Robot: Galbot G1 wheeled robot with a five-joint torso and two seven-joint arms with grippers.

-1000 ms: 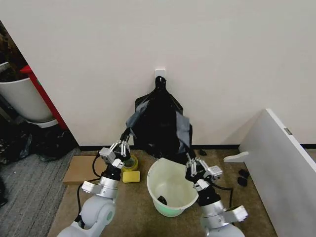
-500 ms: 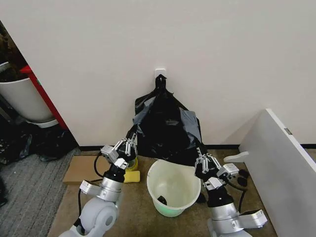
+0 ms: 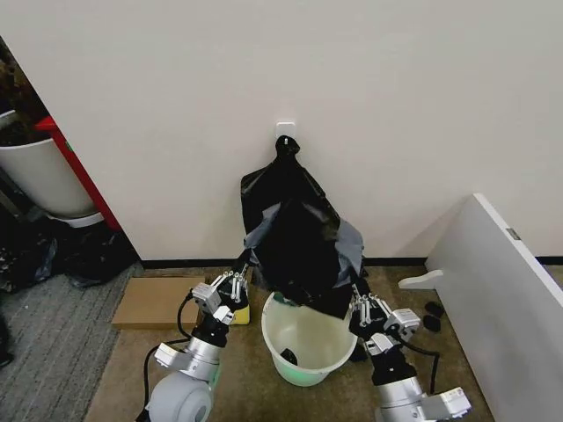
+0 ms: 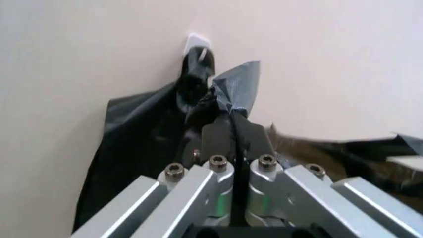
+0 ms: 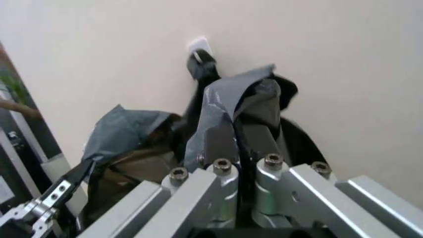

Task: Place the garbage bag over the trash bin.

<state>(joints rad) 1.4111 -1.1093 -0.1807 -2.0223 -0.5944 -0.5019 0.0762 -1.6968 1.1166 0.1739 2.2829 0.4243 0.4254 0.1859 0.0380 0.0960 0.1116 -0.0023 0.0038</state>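
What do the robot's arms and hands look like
Both arms are pale grey with rounded joints and silver metal clamp brackets, with black cables looped alongside. The left hand and right hand are silver machined aluminium with hex bolts, black wrists and dark fingers.

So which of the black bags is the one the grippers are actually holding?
The garbage bag stretched between the left gripper and right gripper above the trash bin; the remaining bunch hangs from the wall hook.

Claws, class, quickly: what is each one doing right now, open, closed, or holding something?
Left claw: closed on an edge of the garbage bag, left of the trash bin.
Right claw: closed on the bag's other edge, right of the bin.
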